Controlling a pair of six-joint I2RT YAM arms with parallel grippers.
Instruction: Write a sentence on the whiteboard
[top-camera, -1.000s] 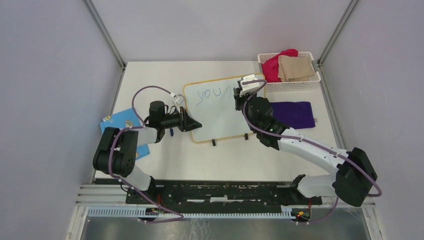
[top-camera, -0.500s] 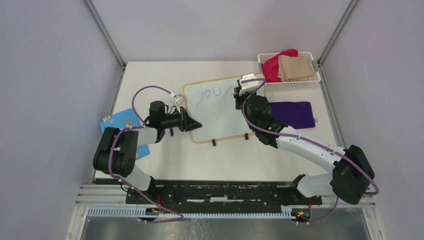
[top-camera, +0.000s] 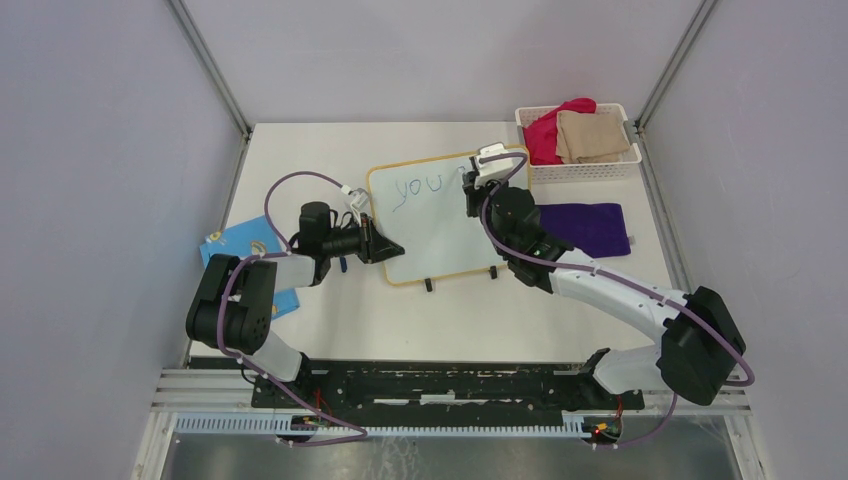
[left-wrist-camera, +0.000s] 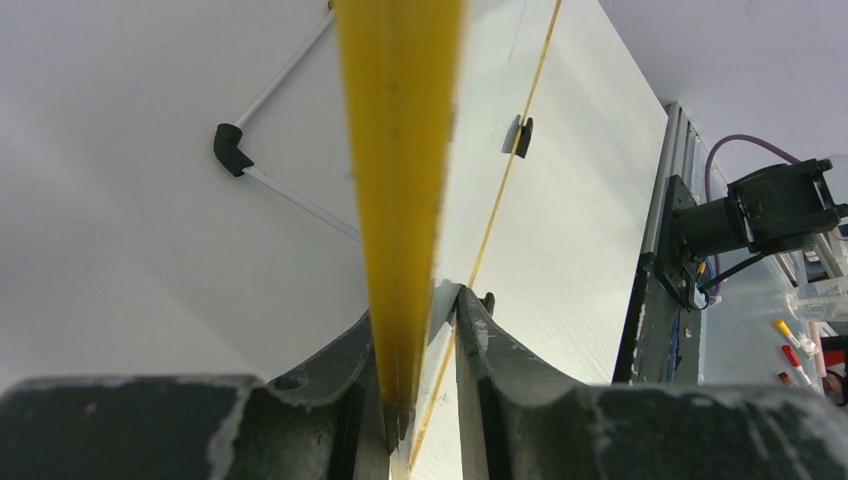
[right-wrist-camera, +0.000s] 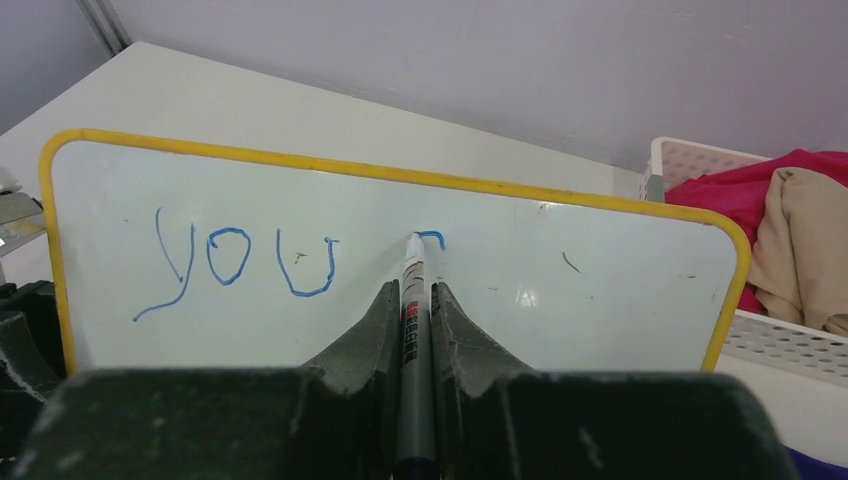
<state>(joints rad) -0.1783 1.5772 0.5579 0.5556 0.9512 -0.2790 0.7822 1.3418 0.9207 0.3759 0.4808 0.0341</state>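
Observation:
The whiteboard (top-camera: 440, 215) with its yellow rim (right-wrist-camera: 300, 165) stands tilted on the table's middle. Blue letters "you" (right-wrist-camera: 235, 262) are on it, and a short blue stroke (right-wrist-camera: 432, 237) begins to their right. My right gripper (right-wrist-camera: 410, 290) is shut on a grey marker (right-wrist-camera: 412, 330), whose tip touches the board at that stroke. In the top view this gripper (top-camera: 478, 190) is over the board's upper right part. My left gripper (top-camera: 395, 250) is shut on the board's left edge; the left wrist view shows the yellow rim (left-wrist-camera: 400, 180) running between its fingers (left-wrist-camera: 480, 330).
A white basket (top-camera: 580, 165) with red and tan cloths sits at the back right. A purple cloth (top-camera: 590, 228) lies beside the board on the right. A blue card (top-camera: 240, 255) lies at the left edge, partly under my left arm.
My right gripper has shifted slightly left along the board, and a new short blue stroke appears right of "you". The left arm and the board have stayed put.

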